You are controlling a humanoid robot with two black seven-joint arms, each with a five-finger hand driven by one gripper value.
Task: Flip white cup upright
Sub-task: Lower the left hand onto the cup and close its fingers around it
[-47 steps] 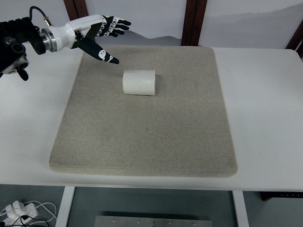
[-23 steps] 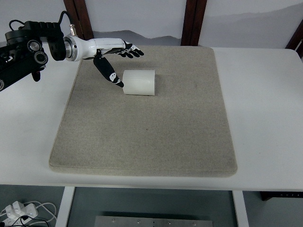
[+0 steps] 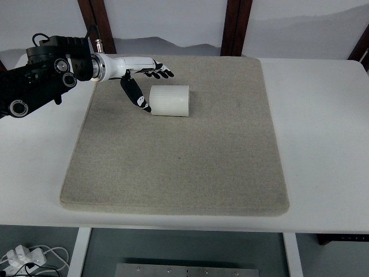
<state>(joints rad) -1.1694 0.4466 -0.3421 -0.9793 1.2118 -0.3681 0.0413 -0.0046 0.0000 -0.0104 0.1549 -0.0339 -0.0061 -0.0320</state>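
A white ribbed cup (image 3: pixel 169 100) lies on its side on the beige mat (image 3: pixel 184 156), in the mat's far middle part. My left hand (image 3: pixel 151 88) reaches in from the left and hovers at the cup's left end. Its fingers (image 3: pixel 158 72) are spread just beyond the cup's far side, and the thumb (image 3: pixel 136 97) points down toward the cup's near left edge. The hand is open and holds nothing. I cannot tell whether the thumb tip touches the cup. No right arm shows.
The mat lies on a white table (image 3: pixel 323 127). Dark wooden posts (image 3: pixel 233 26) stand behind the table's far edge. Cables and a plug (image 3: pixel 23 257) lie on the floor at the lower left.
The left hand has come down and to the right from the mat's far left corner, with its thumb swinging down to the cup's left end. The cup has not moved.
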